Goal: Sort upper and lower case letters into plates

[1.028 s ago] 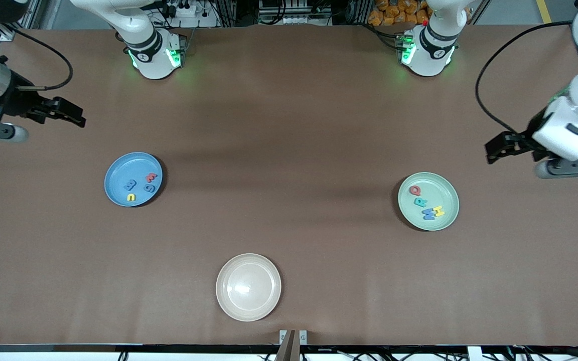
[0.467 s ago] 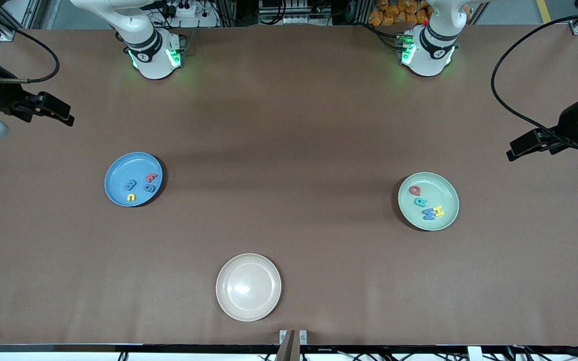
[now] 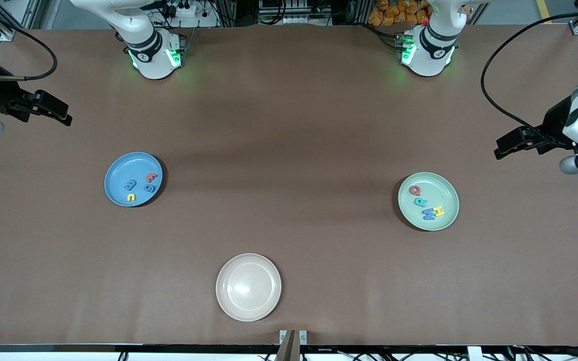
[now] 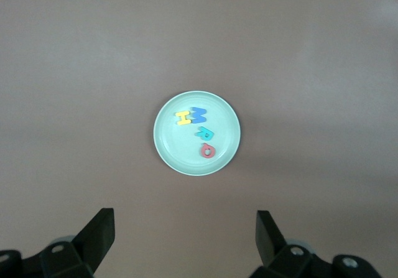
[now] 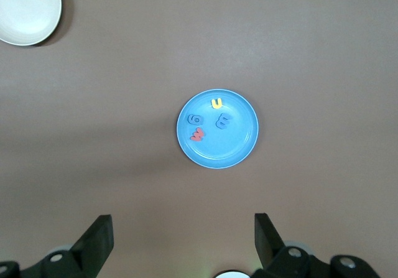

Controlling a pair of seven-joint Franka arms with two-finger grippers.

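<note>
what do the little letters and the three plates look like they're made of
The letters look like foam or soft plastic: chunky, flat-colored, matte, with no glint. The blue plate, green plate and cream plate look like molded plastic or melamine, possibly glazed ceramic: solid color, smooth rims. The cream one shows a soft light reflection at its center, so it has a slight sheen. The material cannot be settled from looks alone.

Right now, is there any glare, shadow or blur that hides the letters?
Front view: a soft highlight on the beige plate, broad dim bands across the table; letters small but distinct. Left wrist view: even light, mint plate letters readable. Right wrist view: blue plate letters clear.
</note>
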